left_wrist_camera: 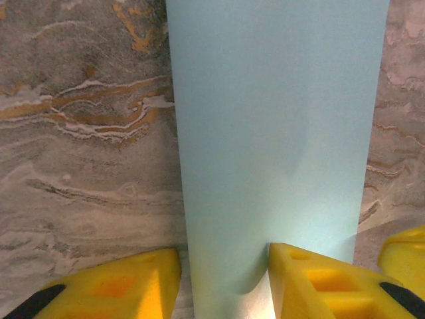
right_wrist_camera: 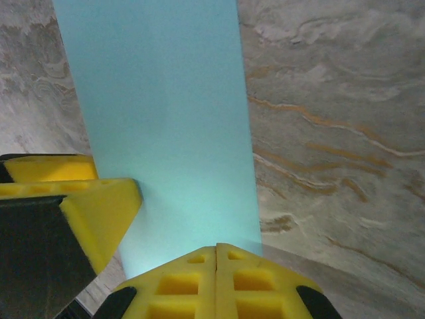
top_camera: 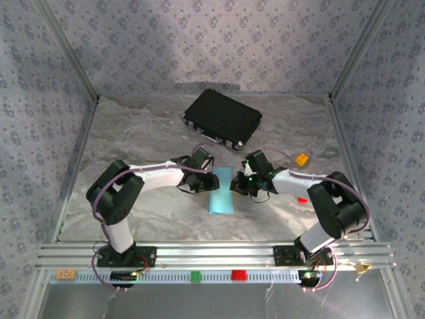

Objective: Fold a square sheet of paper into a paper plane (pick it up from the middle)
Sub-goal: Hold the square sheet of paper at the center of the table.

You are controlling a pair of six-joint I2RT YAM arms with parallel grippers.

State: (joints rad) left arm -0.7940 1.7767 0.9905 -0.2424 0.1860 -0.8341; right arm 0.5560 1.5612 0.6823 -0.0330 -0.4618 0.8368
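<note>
You are steadying the paper, a narrow rectangle lying at the middle of the desk, with the left pincer spread astride one side and the right pincer clenched opposite, likely sharpening a crease.

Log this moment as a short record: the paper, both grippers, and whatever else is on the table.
paper: light blue sheet, a narrow rectangle lying on the table between the two grippers
left gripper: open, the sheet's edge between its fingers
right gripper: shut, tips at the sheet's edge; whether it pinches the sheet is unclear
black case: closed, at the far side
orange block: right of the sheet, apart from it
</note>
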